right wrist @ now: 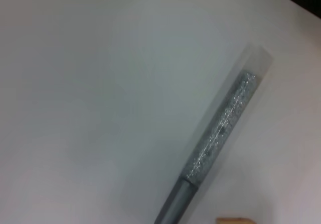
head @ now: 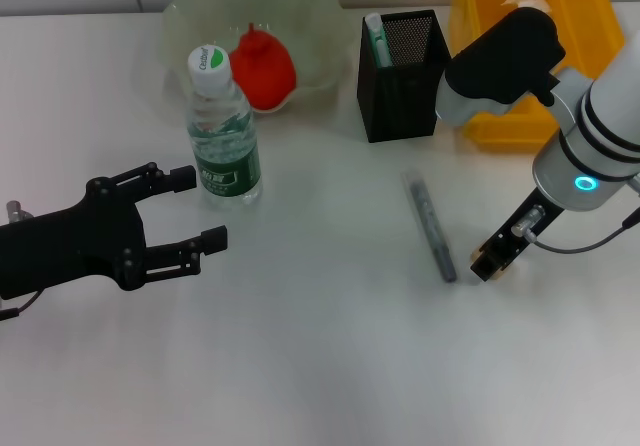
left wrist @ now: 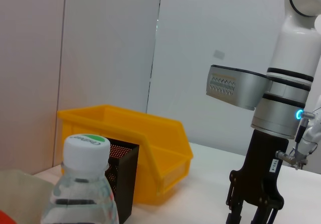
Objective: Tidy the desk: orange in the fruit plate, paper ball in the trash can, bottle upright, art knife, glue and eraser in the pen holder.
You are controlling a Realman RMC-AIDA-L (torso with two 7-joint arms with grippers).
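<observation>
The clear bottle (head: 224,131) with a white and green cap stands upright; it also shows in the left wrist view (left wrist: 80,194). My left gripper (head: 206,206) is open and empty, just in front of the bottle. The orange (head: 262,66) lies in the translucent fruit plate (head: 320,26). A green and white glue stick (head: 376,38) stands in the black mesh pen holder (head: 402,76). The grey art knife (head: 430,224) lies flat on the table and also shows in the right wrist view (right wrist: 220,133). My right gripper (head: 490,263) hangs low beside the knife's near end. The eraser shows partly between my right gripper's fingers.
A yellow bin (head: 530,56) stands at the back right behind the pen holder, with something white (head: 527,4) in it partly hidden by my right arm. The bin (left wrist: 145,148) also shows in the left wrist view.
</observation>
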